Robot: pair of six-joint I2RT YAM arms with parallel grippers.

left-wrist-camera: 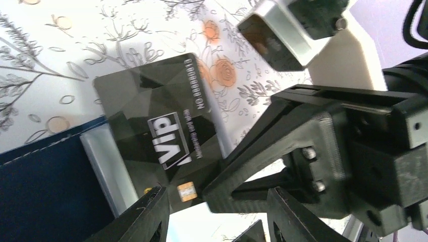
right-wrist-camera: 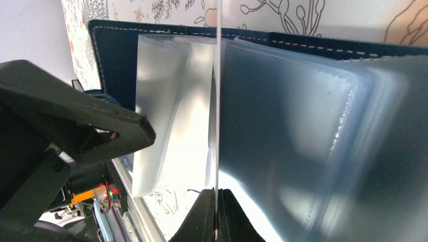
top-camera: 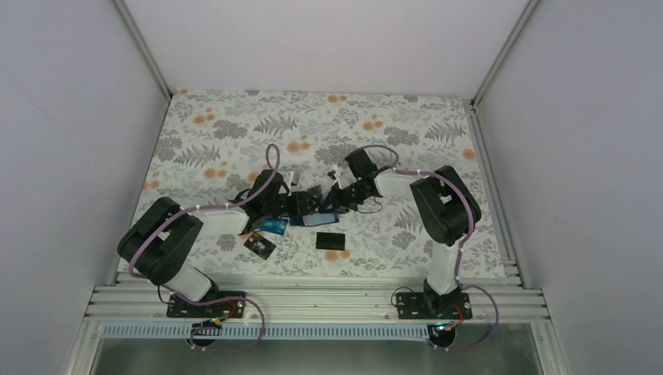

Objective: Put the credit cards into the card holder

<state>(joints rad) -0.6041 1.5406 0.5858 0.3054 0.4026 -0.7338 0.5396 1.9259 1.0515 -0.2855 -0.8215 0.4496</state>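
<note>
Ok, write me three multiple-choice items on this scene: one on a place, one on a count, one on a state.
1. The plain black card lies
A. on the tablecloth, apart from the card holder, on its near side
B. inside a pocket
C. against the far wall

2. Cards lying loose on the tablecloth number
A. one
B. three
C. five

3. The card holder is
A. folded shut
B. open, with its clear sleeves showing
C. lying cover up

Key:
1 A: in the top view it sits alone on the cloth.
2 B: the teal card, the marked black card and the plain one.
3 B: the right wrist view shows the navy cover spread with sleeves standing off it.
</note>
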